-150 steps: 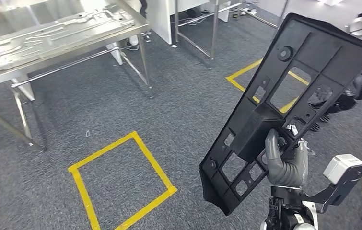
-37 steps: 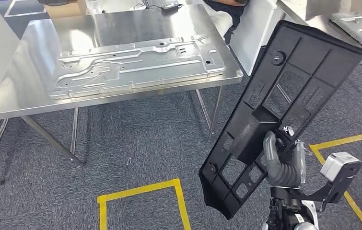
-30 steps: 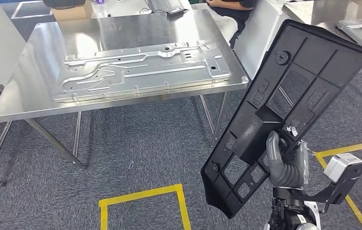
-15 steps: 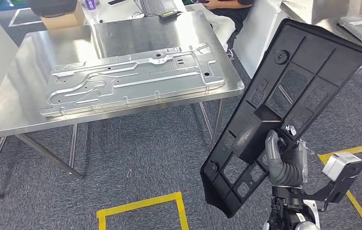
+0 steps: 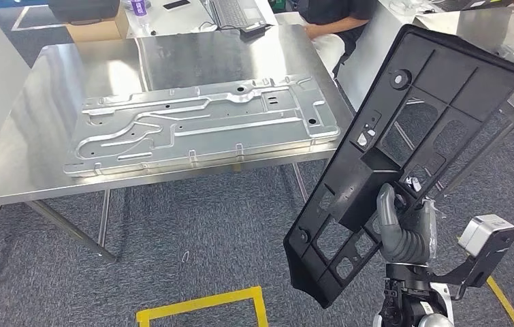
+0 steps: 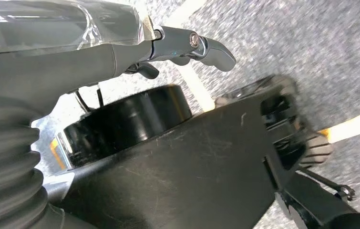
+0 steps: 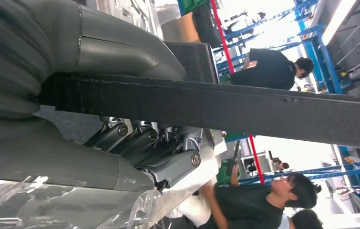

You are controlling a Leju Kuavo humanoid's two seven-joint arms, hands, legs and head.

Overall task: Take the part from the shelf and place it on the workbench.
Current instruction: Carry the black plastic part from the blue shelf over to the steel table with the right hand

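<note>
Right robot hand, near right, grips large black plastic perforated panel at its lower part, tilted upright above grey carpet. Left robot hand: fingers apart, holding nothing. Farther left, steel tabletop carries stamped silver metal plate.

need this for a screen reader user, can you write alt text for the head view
The robot's right hand grips a large black plastic panel with cutouts, held upright and tilted over grey carpet. Ahead stands a steel workbench bearing a stamped metal plate; yellow floor tape lies below.
</note>
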